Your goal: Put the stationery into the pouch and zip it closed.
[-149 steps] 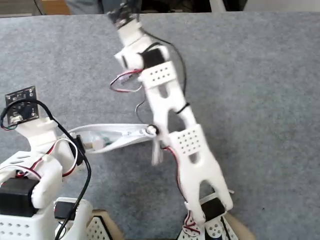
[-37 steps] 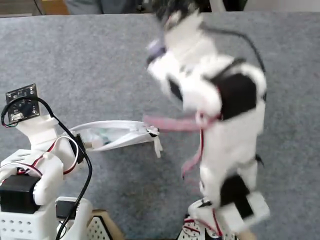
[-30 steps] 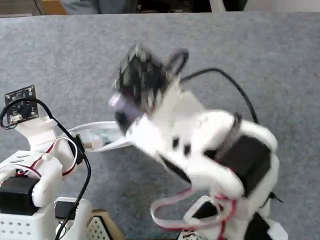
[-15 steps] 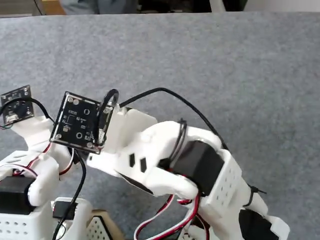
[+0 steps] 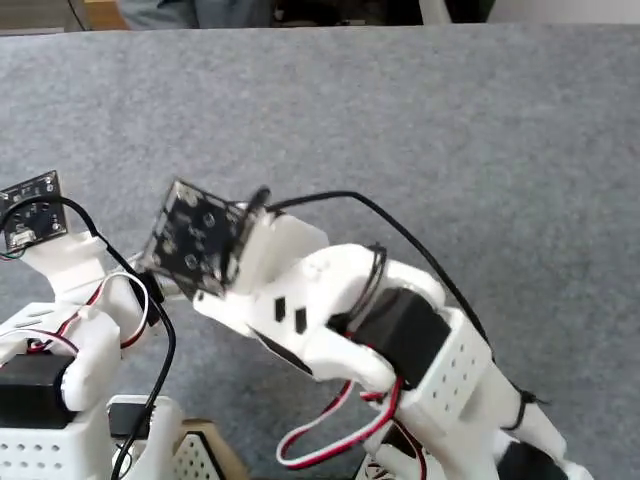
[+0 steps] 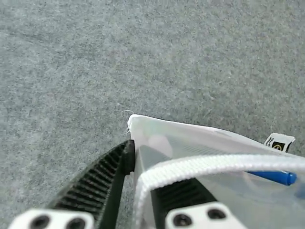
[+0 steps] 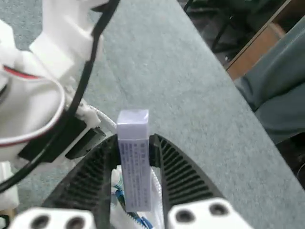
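Two arms now crowd the near left corner of the tabletop (image 5: 480,130). Five seconds ago the right arm (image 5: 380,330) reached out to the far edge. It has since swung back and bends low over the place where the pouch lay in plain sight, and its wrist camera board (image 5: 195,240) now covers that spot in the high view. The right gripper (image 7: 134,143) is closed narrowly on a small pale lilac box (image 7: 133,162), which sticks out past the fingertips. The left gripper (image 6: 143,164) has stayed put, pinching the translucent pouch (image 6: 205,152) at its end corner beside the white zip band. A blue pen (image 6: 272,177) lies inside.
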{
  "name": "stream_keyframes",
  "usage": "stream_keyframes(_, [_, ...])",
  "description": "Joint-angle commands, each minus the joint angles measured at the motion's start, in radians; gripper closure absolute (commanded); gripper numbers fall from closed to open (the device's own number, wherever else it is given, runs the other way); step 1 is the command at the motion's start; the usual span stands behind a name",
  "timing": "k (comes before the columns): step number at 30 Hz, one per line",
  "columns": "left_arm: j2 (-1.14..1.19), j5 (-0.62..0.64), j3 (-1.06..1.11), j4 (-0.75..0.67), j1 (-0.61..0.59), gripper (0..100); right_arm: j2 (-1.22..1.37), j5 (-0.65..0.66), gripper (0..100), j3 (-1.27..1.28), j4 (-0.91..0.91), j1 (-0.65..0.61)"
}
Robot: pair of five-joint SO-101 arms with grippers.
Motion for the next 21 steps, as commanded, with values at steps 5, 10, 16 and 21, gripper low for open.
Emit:
stream_keyframes(5, [0.014,-0.014,0.074,-0.018,-0.027,97,-0.087,0.048,98.3,0.122,-0.043,0.031])
stream_keyframes(10, [0.014,-0.014,0.074,-0.018,-0.027,97,-0.107,0.049,98.2,0.125,-0.041,0.031])
stream_keyframes(16, [0.014,-0.014,0.074,-0.018,-0.024,97,-0.110,0.049,91.9,0.124,-0.031,0.037])
stream_keyframes(21, [0.014,-0.014,0.074,-0.020,-0.022,97,-0.110,0.049,92.0,0.124,-0.032,0.055])
